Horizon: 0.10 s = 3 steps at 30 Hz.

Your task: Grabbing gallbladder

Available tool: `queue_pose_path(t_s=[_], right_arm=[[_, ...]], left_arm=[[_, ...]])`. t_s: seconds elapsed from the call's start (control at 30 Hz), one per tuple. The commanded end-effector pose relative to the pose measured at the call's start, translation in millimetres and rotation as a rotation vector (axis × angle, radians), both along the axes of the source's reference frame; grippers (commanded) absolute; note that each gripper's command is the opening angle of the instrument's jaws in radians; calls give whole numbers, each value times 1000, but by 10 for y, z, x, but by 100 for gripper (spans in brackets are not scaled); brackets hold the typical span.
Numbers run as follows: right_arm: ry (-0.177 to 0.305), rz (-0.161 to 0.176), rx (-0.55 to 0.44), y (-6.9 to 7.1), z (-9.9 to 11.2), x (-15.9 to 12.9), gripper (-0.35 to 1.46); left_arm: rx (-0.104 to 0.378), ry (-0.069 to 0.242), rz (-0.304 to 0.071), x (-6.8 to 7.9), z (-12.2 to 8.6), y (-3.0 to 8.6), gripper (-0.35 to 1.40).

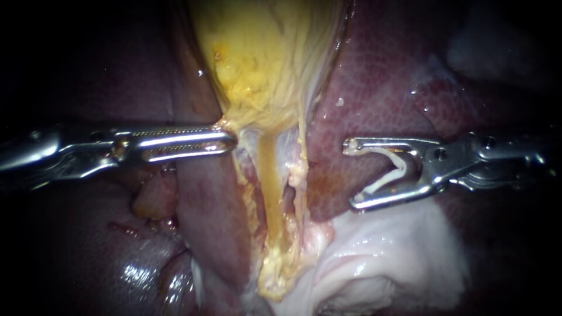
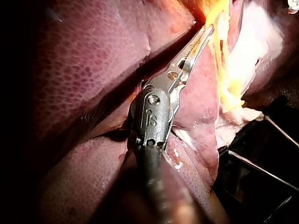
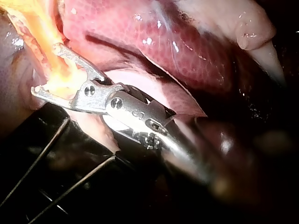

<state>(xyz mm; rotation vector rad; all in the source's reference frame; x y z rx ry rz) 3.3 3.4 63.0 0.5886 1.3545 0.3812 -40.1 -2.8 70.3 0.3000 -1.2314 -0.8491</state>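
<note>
Pale, glistening tissue (image 1: 380,251) lies closest to the endoscope, spreading under the right instrument (image 1: 351,174). That instrument's jaws stand wide apart in a broad V, and an open white clip (image 1: 400,165) sits between them, one leg seated toward the tip of each jaw and its bend back near the hinge. These jaws hang over dark red liver (image 1: 380,76), beside the yellow tissue and clear of it. The left instrument (image 1: 231,141) reaches in level from the other side, its long toothed jaws pressed together with no tissue showing between them. Its rounded tip touches the edge of the gallbladder (image 1: 263,58) just where the yellow sac narrows. The gallbladder fills the upper middle of the endoscope view, between the two instruments, and an amber strand (image 1: 266,175) runs down from its narrow end through ragged yellow and white shreds. In the left wrist view the left instrument (image 2: 208,30) lies across mottled liver (image 2: 93,56), its teeth meeting along their length and its tip against yellow tissue (image 2: 224,70) just ahead. In the right wrist view the right instrument (image 3: 46,68) shows the same wide spread, with orange-yellow tissue (image 3: 42,23) behind and ahead of its jaws; whether it touches them cannot be told there.
</note>
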Motion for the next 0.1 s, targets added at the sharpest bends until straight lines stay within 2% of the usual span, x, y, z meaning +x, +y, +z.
queue_pose_path(t_s=[0.03, 0.1], right_arm=[[0, 1, 0, 0, 0, 1, 60], [0, 2, 0, 0, 1, 1, 60]], left_arm=[[0, 0, -1, 0, 0, 0, -35], [0, 2, -3, 0, -2, 0, -28]])
